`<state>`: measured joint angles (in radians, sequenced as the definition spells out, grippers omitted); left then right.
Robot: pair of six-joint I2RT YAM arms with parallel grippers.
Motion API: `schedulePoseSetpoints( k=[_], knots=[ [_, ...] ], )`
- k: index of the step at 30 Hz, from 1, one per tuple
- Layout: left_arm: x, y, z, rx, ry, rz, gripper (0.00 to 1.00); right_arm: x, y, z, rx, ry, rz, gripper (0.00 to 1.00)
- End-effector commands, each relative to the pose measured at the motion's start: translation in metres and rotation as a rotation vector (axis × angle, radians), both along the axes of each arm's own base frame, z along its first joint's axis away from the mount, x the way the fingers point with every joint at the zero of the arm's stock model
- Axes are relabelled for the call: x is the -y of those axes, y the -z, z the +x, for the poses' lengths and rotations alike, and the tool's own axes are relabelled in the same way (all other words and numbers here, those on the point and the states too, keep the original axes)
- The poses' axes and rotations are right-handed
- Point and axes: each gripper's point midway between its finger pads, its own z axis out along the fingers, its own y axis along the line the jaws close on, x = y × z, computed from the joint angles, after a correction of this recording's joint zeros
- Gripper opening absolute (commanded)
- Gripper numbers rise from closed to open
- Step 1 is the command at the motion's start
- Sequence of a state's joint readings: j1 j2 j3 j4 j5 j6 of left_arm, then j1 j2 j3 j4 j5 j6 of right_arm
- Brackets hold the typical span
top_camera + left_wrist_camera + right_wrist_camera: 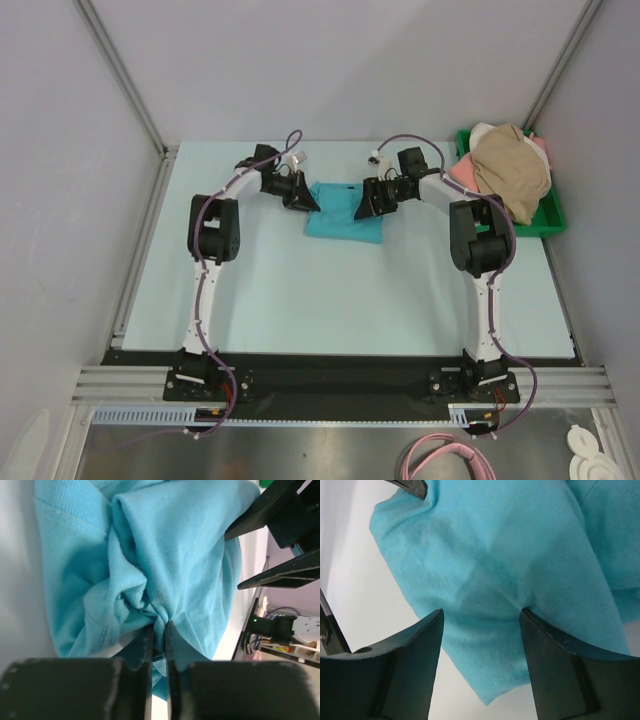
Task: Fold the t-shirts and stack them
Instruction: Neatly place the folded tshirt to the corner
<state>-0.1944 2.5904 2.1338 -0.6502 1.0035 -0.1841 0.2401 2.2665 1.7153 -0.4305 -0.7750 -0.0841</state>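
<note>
Cloth is seen just above the middle of the top view: a teal shirt (345, 222) lies bunched on the table (350, 300). Its left edge is met by the left gripper (305, 200) and its upper right edge by the right gripper (368, 205). Pale table surface shows on every side of the shirt and is widest toward the bottom of the frame. At the right edge a green tray (553, 218) is set against the table's rim. A tan shirt (512, 170) is heaped in it over a pink shirt (462, 176), well apart from the teal one.

In the left wrist view the left gripper's jaws are pressed almost together at lower centre. A gathered fold of the teal shirt is pinched between them, and wrinkles radiate from the pinch. Bare table is seen along the left edge, and the right gripper's dark fingers at upper right, by the shirt's far edge.

In the right wrist view the right gripper's jaws are spread wide. The teal shirt lies flat past and between their tips, and nothing is clamped. The shirt's hem runs diagonally to a corner at lower centre, with white table to the left and below.
</note>
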Motion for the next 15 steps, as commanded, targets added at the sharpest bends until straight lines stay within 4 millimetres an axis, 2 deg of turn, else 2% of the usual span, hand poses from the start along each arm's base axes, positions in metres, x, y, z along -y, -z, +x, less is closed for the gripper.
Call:
schedulePoseSetpoints(
  k=[1,3,4,6,7,8,10,11,12,13,14,15],
  knots=[
    [0.005,-0.011,0.0,0.008,0.025,-0.055,0.09,0.005,-0.02,0.004,0.057,0.003,-0.042,0.68],
    [0.0,-0.013,-0.001,0.013,0.018,-0.055,0.0,0.01,-0.036,0.002,0.102,-0.009,-0.058,0.67],
    [-0.004,-0.014,-0.001,0.021,0.016,-0.049,0.0,0.016,-0.054,-0.004,0.137,-0.004,-0.077,0.67],
    [-0.017,-0.013,0.0,0.03,-0.005,-0.02,0.0,0.023,-0.076,-0.011,0.215,-0.016,-0.105,0.67],
    [-0.023,-0.02,-0.002,0.054,0.001,0.006,0.01,0.028,-0.087,-0.011,0.258,-0.003,-0.127,0.67],
    [-0.035,-0.02,0.002,0.072,-0.014,0.045,0.0,0.035,-0.113,-0.022,0.324,0.004,-0.135,0.67],
    [-0.058,-0.021,0.007,0.148,-0.028,0.186,0.0,0.045,-0.137,-0.028,0.404,0.043,-0.174,0.67],
    [-0.07,-0.022,0.008,0.169,-0.037,0.23,0.0,0.051,-0.135,-0.037,0.405,0.055,-0.191,0.67],
    [-0.078,-0.023,0.01,0.185,-0.041,0.274,0.0,0.055,-0.163,-0.046,0.476,0.068,-0.185,0.68],
    [-0.091,-0.017,0.011,0.213,-0.037,0.355,0.0,0.059,-0.168,-0.049,0.501,0.083,-0.196,0.68],
    [-0.101,-0.021,0.007,0.212,-0.036,0.393,0.0,0.062,-0.173,-0.054,0.516,0.089,-0.198,0.68],
    [-0.11,-0.017,0.004,0.212,-0.033,0.437,0.01,0.065,-0.184,-0.066,0.546,0.091,-0.197,0.68]
  ],
)
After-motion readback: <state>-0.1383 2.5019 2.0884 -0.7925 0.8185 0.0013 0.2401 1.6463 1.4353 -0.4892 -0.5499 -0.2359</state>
